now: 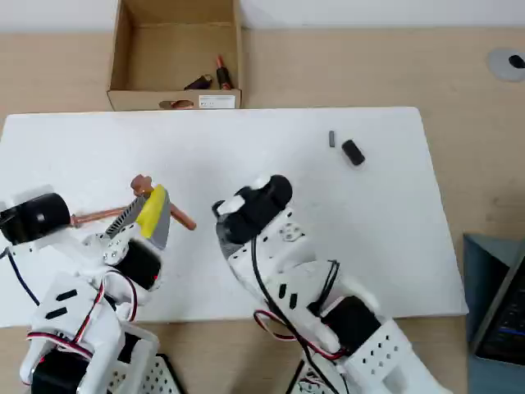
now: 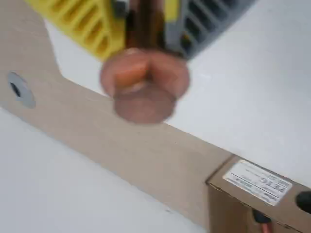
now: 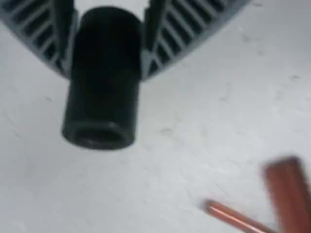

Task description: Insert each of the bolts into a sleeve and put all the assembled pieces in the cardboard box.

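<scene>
The step in hand is the mating of one bolt with one sleeve, each arm holding a half above the white mat that covers the desk. The left hand pinches a copper bolt between its yellow and grey fingers, with the round head sticking out past the fingertips and the shank sticking out on the other side. The right hand pinches a black sleeve by its upper part, so the open bore at the free end is clear of the fingers. In the high view the two hands are near each other but apart, the right at about 3 o'clock from the left.

A thin copper rod lies on the mat just beyond the sleeve; whether it is another bolt cannot be told. A second sleeve lies loose at 2 o'clock from the right hand. The cardboard box stands at 12 o'clock from the left hand, off the mat, with a few assembled pieces already inside.

The next move probably calls for getting the shank end lined up with the bore before pushing them together. The task looks partly done.
</scene>
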Tool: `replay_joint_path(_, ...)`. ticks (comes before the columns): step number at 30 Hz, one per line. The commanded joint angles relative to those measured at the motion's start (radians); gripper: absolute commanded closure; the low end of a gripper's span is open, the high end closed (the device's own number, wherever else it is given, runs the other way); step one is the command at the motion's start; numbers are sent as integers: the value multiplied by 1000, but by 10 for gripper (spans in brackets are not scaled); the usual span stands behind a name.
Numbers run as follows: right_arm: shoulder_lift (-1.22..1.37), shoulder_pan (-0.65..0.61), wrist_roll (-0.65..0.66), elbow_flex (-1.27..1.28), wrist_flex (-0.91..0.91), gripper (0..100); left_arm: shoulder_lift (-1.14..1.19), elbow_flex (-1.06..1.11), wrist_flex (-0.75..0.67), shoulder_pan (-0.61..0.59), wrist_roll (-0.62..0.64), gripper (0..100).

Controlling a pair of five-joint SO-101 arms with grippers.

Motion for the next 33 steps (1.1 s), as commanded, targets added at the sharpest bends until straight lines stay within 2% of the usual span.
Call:
replay_joint_path(1,-5,-59,2,2,-43,989,-8,-12,-29,25,9,998)
replay_joint_path(9,-5,-97,61,-5,-43,989,-8,-6,-133,23,2,998)
replay_joint_path(18,-140,-119,127,4,-28,989,-8,46,-95,23,2,998)
replay_joint_path(30,-225,-136,129,8,40,989,-8,55,-89,34,-6,998)
replay_joint_path(33,-225,-136,129,8,40,989,-8,52,-44,97,-43,998)
